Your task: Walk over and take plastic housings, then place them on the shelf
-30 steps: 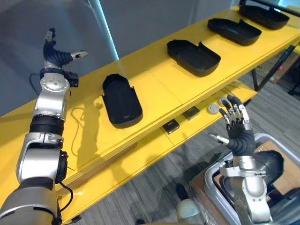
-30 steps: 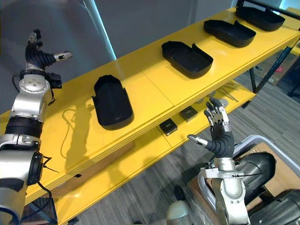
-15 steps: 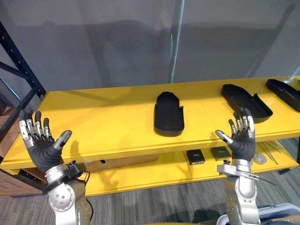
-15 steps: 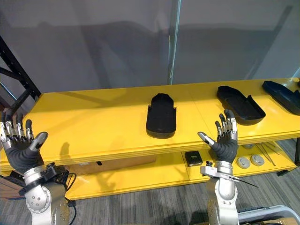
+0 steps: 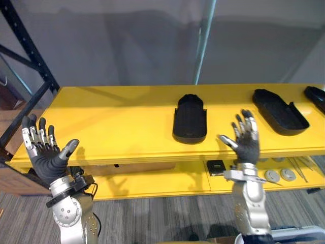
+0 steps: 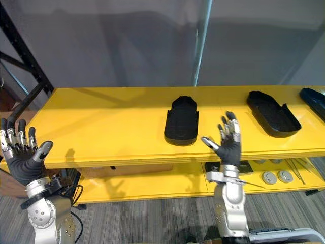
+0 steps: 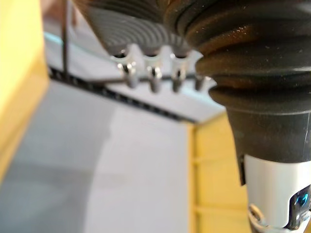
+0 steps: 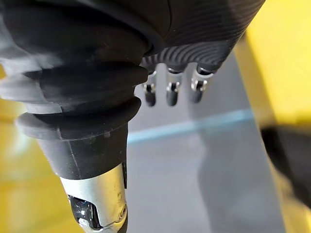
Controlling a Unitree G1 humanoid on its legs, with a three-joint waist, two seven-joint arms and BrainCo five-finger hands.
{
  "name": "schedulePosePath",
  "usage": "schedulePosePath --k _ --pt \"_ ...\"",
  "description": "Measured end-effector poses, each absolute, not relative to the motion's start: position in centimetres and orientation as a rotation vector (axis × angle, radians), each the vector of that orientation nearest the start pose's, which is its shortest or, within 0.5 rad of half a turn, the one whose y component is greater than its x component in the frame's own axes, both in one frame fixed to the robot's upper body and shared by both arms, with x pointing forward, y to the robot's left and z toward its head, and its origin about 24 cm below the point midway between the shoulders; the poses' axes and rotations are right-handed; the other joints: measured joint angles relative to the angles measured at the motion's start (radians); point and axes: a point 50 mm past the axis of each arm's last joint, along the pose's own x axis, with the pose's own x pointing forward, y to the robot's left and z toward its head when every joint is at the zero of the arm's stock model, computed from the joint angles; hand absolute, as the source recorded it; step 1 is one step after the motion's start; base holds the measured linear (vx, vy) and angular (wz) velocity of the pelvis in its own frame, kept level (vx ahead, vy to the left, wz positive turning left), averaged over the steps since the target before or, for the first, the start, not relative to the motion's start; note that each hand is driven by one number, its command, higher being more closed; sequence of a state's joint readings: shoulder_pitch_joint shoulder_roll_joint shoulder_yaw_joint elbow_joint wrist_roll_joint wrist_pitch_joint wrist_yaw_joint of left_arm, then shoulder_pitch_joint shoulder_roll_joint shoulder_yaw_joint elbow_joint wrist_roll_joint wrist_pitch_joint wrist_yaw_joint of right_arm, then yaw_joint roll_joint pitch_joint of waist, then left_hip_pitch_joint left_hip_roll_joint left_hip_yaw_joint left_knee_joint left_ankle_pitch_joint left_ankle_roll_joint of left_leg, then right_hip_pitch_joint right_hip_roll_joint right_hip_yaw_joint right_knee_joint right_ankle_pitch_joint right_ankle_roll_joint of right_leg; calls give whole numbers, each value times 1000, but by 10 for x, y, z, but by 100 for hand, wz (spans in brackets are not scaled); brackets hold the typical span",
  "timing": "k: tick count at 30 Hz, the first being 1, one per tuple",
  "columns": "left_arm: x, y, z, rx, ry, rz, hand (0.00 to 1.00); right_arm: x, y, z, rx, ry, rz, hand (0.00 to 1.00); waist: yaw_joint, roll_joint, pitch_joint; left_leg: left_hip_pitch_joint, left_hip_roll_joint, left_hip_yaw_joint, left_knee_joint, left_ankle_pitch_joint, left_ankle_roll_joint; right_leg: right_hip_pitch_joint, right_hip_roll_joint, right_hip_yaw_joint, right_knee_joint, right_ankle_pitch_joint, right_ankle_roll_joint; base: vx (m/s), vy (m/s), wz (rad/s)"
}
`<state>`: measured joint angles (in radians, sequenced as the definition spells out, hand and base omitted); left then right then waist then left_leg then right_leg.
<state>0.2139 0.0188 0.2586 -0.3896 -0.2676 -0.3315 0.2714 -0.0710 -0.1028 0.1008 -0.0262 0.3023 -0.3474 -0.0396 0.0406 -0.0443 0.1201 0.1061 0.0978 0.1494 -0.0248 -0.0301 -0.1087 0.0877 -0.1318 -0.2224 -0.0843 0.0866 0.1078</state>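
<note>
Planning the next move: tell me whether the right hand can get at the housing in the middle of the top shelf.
Probably yes. The right hand is open and raised in front of the yellow shelf. The black housing lies just beyond it, to its left, with nothing between them.

Even, fairly bright light falls from above onto the yellow shelf (image 5: 117, 117). Its top carries a soft sheen with no hard glare. The grey wall (image 5: 127, 46) behind it holds broad, dim shadows. My left hand (image 5: 46, 162) throws a faint shadow on the shelf's front edge. The lower shelf (image 5: 152, 183) sits darker, shaded from above.
</note>
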Motion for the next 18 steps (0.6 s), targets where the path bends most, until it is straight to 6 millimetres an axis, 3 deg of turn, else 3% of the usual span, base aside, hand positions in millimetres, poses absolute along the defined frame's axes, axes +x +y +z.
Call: schedulePosePath --k 4,5,7,11,14,18 --pt "175 248 81 -112 -372 738 0 277 -125 111 223 -453 163 0 59 -6 3 -5 -5 -33 -2 1 1 20 -5 -34 3 -1 5 61 7 25" --pt "173 251 75 -95 -347 770 0 281 -122 113 221 -455 174 0 61 -7 3 -5 -5 -36 -3 1 1 23 -5 -45 4 -1 5 55 11 27" --pt "160 268 46 -28 -224 909 0 294 -111 121 218 -449 206 0 71 -8 4 -6 -7 -52 -5 1 2 31 -7 -66 4 -1 5 27 10 18" --pt "139 281 -3 20 -7 1018 0 305 -97 123 212 -412 237 0 94 -12 3 -3 -7 -56 -7 -2 6 39 -8 -80 4 -1 5 8 8 8" --pt "122 278 -38 49 173 1017 0 309 -76 119 226 -348 271 0 107 -13 3 -2 -7 -54 -5 -5 6 40 -10 -80 4 -1 5 0 0 0" --pt "109 253 -82 9 431 776 0 311 -51 92 220 -153 231 0 110 -3 9 -11 0 -51 42 -34 6 53 -9 -74 5 -1 4 -50 2 -3"
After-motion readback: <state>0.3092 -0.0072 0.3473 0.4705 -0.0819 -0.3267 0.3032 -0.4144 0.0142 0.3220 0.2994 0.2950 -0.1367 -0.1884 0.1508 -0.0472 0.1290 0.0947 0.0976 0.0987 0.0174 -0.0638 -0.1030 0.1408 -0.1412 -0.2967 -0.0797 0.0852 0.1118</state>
